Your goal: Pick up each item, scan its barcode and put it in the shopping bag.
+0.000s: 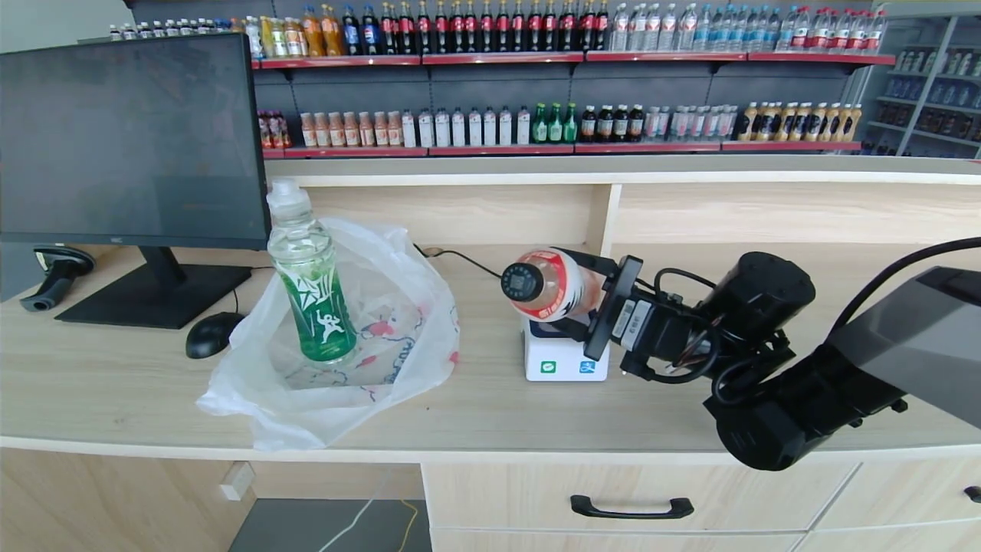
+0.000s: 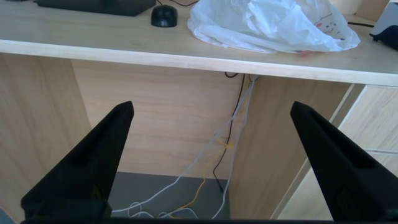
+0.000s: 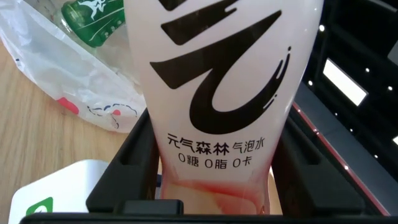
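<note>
My right gripper (image 1: pixel 576 295) is shut on a pink-and-white drink bottle (image 1: pixel 546 285), held on its side with its dark cap pointing left, just above the white scanner box (image 1: pixel 565 358) on the counter. In the right wrist view the bottle (image 3: pixel 221 93) stands between the black fingers (image 3: pixel 121 180). A green-labelled bottle (image 1: pixel 309 276) stands upright inside the open white shopping bag (image 1: pixel 383 337), left of the scanner. My left gripper (image 2: pixel 211 162) hangs open below the counter edge, holding nothing, with the shopping bag (image 2: pixel 273 25) on the counter above it.
A monitor (image 1: pixel 134 138) on a black stand, a mouse (image 1: pixel 211 334) and a handheld scanner (image 1: pixel 54 277) sit at the counter's left. My right arm reaches in at the right. A raised wooden ledge (image 1: pixel 613 178) runs behind. Cables (image 2: pixel 227 149) dangle under the counter.
</note>
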### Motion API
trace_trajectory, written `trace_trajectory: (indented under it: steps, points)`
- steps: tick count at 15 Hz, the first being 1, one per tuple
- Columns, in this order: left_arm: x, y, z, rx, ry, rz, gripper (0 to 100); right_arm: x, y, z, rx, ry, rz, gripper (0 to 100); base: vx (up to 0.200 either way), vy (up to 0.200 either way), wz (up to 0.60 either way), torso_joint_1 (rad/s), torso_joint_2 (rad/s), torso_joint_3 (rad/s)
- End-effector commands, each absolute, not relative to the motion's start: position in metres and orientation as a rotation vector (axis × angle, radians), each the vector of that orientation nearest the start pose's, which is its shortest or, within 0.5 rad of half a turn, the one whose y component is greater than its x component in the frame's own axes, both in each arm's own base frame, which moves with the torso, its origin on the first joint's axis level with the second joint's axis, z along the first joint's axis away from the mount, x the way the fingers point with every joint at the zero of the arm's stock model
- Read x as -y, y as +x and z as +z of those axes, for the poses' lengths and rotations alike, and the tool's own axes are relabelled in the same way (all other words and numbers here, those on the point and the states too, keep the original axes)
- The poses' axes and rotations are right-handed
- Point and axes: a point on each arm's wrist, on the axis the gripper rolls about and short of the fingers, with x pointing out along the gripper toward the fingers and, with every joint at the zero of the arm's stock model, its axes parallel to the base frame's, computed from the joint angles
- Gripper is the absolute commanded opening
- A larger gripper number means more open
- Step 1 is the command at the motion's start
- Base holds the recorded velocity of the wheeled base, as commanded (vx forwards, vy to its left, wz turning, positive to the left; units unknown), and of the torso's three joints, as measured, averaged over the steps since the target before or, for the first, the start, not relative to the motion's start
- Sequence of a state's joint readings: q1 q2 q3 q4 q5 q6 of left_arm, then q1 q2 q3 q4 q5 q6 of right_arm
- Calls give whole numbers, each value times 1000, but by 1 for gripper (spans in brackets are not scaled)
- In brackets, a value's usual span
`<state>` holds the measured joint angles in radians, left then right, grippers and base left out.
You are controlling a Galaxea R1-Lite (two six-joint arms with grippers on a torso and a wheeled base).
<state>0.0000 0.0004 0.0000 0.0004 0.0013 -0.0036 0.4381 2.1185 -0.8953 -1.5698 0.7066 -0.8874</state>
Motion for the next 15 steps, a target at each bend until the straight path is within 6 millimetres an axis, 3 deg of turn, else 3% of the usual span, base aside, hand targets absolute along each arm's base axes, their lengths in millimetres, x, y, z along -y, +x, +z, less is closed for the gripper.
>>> trace_trajectory:
  steps: [1,15]
  points:
    - [0,-23,75,0,-3,2,100,-174,337,148,836,-825,901,0,0,0,0,0,0,0]
    - [0,-23,75,-2,-5,2,100,-184,327,140,797,-785,953,0,0,0,0,0,0,0]
